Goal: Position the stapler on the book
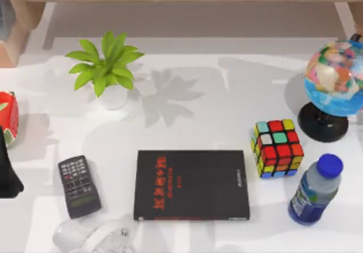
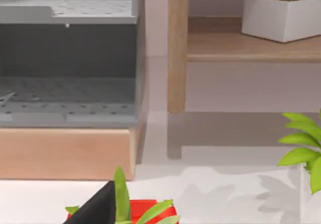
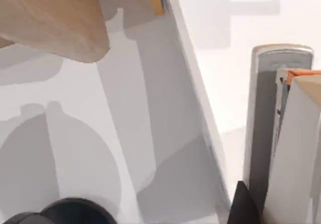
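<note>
Right now your book lies flat at the bench's front middle, with the remote just beside it on the left and the cube near its right rear corner. Your left pincer sits at the left edge; whether it is apart or together, I cannot tell.

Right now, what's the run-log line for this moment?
book: flat, front centre, cover bare | left pincer: table's left edge | remote: left of book, apart
</note>
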Tool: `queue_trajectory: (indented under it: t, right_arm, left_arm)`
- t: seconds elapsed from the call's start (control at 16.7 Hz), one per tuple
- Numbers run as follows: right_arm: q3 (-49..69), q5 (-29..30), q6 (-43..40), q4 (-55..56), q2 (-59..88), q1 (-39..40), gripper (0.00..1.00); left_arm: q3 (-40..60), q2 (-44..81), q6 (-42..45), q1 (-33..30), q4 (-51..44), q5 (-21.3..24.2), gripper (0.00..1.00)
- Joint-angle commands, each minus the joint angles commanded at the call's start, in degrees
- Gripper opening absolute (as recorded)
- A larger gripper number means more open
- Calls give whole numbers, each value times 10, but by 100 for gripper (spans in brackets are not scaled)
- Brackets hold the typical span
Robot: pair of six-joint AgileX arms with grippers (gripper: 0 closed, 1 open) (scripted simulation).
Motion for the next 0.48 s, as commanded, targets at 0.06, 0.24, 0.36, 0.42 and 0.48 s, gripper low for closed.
queue_trajectory:
  t: [0.06,0.24,0.36,0.42,0.48]
  right_arm:
    - [-10,1,23,2,-21,25,0]
    - [-44,4,95,15,-64,114,0]
    - [-70,9,146,29,-77,181,0]
    - [-84,11,172,36,-80,216,0]
    - [-99,15,197,44,-80,252,0]
  left_arm:
    - [0,0,0,0,0,0,100]
    - [0,0,0,0,0,0,100]
    - [0,0,0,0,0,0,100]
    - [0,0,0,0,0,0,100]
    - [0,0,0,0,0,0,100]
